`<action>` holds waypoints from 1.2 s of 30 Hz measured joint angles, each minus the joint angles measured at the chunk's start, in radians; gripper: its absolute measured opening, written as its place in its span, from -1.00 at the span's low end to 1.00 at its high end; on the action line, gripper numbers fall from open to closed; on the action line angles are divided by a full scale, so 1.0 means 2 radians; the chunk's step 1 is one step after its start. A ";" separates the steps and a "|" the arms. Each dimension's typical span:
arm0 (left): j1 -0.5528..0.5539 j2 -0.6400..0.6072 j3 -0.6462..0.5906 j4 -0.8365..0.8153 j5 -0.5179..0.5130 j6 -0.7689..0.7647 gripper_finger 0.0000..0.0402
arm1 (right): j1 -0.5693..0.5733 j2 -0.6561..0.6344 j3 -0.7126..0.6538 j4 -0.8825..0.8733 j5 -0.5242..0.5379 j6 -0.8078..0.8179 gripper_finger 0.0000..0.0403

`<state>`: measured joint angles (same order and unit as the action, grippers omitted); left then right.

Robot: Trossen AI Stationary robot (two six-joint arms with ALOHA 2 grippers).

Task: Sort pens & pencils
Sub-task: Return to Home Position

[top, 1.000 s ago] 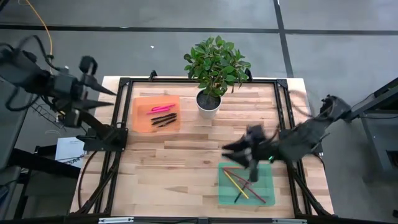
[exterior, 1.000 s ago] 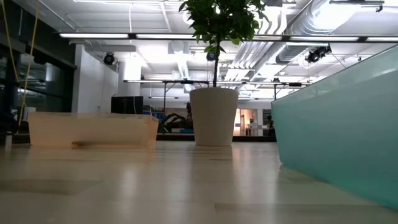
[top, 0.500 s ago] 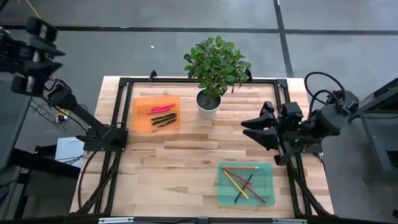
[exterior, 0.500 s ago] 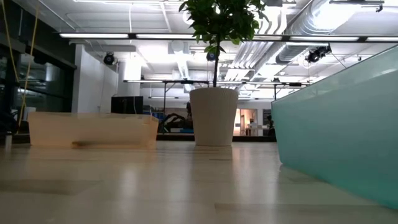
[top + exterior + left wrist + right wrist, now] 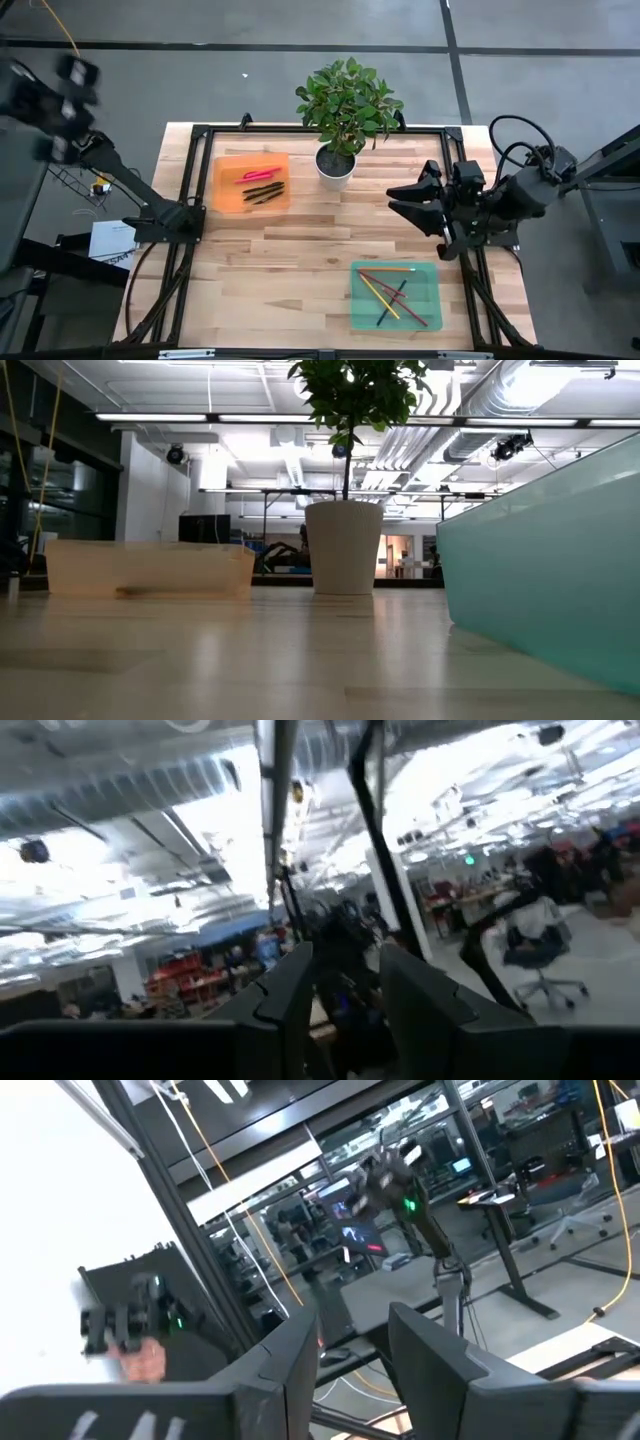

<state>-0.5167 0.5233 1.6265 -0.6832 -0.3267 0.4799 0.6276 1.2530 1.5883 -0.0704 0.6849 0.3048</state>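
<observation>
Both arms are built of matte black links and rounded joints. The right arm (image 5: 512,195) is topped by a thin black cable (image 5: 515,122) looped over its far side. The right gripper (image 5: 398,200) is ended by two long tapered prongs, black. The left arm (image 5: 125,185) is seen as a slim straight black link on a blocky black base (image 5: 170,222); its upper part is blurred. The left gripper (image 5: 345,970) is fitted with flat, angular, dark grey fingers (image 5: 285,1005); the same shape is shown in the right wrist view.

Bare table (image 5: 290,260) centre between orange tray (image 5: 228,200), potted plant (image 5: 345,105), green bin (image 5: 425,290) — right gripper (image 5: 392,199) over its right side
</observation>
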 joint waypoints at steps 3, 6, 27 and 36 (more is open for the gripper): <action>0.000 -0.058 -0.140 0.086 0.005 -0.008 -0.46 | -0.003 0.000 0.000 0.000 -0.002 0.010 -0.42; 0.000 -0.107 -0.257 0.157 0.001 -0.016 -0.46 | -0.003 0.000 0.000 0.000 -0.002 0.018 -0.42; 0.000 -0.214 -0.617 0.435 0.009 -0.010 -0.46 | -0.014 -0.002 0.000 -0.073 -0.002 0.106 -0.42; 0.000 -0.229 -0.699 0.498 0.056 -0.021 -0.46 | -0.030 -0.002 0.000 -0.101 -0.001 0.128 -0.42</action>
<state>-0.5175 0.0662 0.2290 0.3136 -0.2141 0.4370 0.5667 1.2491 1.5887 -0.2733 0.6821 0.5610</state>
